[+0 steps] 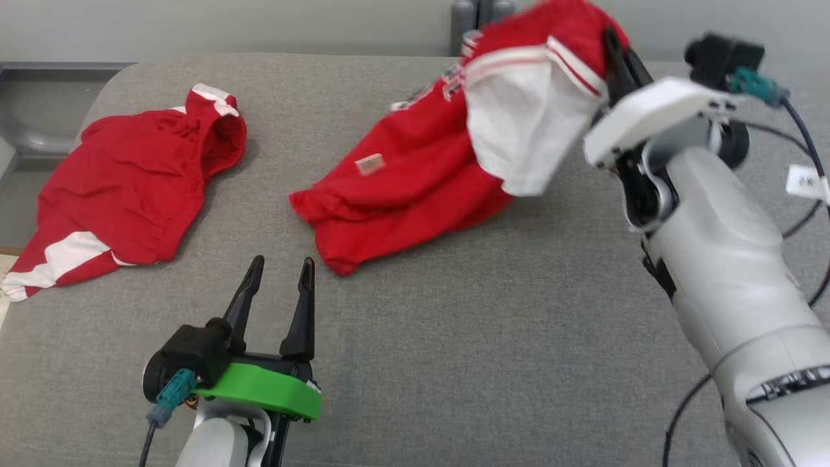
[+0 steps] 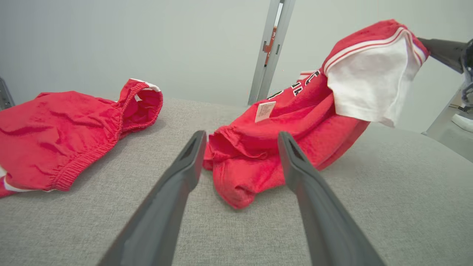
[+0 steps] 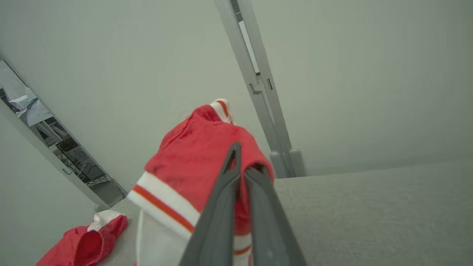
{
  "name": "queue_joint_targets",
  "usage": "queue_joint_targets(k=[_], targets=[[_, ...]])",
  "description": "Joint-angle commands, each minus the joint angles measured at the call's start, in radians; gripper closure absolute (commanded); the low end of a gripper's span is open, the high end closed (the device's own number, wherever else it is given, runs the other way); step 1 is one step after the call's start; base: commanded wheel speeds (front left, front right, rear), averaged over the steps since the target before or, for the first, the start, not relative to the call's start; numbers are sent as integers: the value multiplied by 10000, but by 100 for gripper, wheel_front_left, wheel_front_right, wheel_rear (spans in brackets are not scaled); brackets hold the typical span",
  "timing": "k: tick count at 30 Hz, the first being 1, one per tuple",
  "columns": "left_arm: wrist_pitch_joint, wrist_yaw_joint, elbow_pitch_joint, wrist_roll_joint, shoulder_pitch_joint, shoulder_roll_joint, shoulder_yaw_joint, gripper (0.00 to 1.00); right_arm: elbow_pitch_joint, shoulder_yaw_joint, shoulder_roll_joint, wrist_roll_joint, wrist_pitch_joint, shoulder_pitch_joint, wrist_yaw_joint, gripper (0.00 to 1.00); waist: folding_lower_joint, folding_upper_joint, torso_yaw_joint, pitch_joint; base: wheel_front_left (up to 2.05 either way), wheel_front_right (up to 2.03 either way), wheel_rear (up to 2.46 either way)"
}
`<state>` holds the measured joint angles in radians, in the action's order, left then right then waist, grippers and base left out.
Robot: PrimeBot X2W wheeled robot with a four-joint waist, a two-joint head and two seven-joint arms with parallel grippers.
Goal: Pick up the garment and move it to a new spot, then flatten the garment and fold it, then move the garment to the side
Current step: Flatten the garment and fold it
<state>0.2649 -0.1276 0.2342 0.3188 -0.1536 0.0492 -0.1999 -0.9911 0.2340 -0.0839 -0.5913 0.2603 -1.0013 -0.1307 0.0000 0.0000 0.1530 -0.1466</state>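
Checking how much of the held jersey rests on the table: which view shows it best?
Head view: nearly the whole jersey shows, one end raised by the shut right gripper, the other lying on the table. The left wrist view gives it side-on from low down; the right wrist view, the pinched part up close.

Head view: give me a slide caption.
Right pincer holds one end of the red jersey above the grey table; left pincer stands open.

Grey forearms (image 1: 726, 259), dark fingers (image 1: 302, 311), green left wrist plate (image 1: 266, 389) — white right plate (image 1: 655, 110)
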Motion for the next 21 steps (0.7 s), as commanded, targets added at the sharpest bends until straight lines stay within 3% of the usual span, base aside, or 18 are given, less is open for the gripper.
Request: queue_joint_targets(k=[1, 8, 9, 10, 17, 21], targets=[[-8, -39, -24, -27, -142, 25, -3, 0, -167, -371, -254, 236, 55, 444, -1, 100, 0, 0, -279, -166, 0, 0, 0], [-7, -39, -51, -127, -269, 26, 19, 0, -439, -2256, -654, 1122, 58, 2493, -1, 100, 0, 0, -753, -272, 0, 0, 0], [-8, -39, -42, -125, -274, 25, 12, 0, -579, -2402, -638, 1258, 57, 2766, -1, 76, 0, 0, -796, -264, 0, 0, 0], [-8, -39, -28, -142, -276, 25, -6, 0, -671, -2488, -702, 1457, 58, 2932, -1, 0, 0, 0, -825, -254, 0, 0, 0], [-8, -39, 56, -158, -75, 26, 35, 0, -778, -3047, -1234, 3302, -4, 3704, -1, 0, 0, 0, -1027, -41, 0, 0, 0], [-8, -39, 53, -75, 37, 26, 38, 0, 188, -3448, -691, 3961, -289, 4119, -3, 0, 0, 0, -1046, 91, 0, 0, 0]])
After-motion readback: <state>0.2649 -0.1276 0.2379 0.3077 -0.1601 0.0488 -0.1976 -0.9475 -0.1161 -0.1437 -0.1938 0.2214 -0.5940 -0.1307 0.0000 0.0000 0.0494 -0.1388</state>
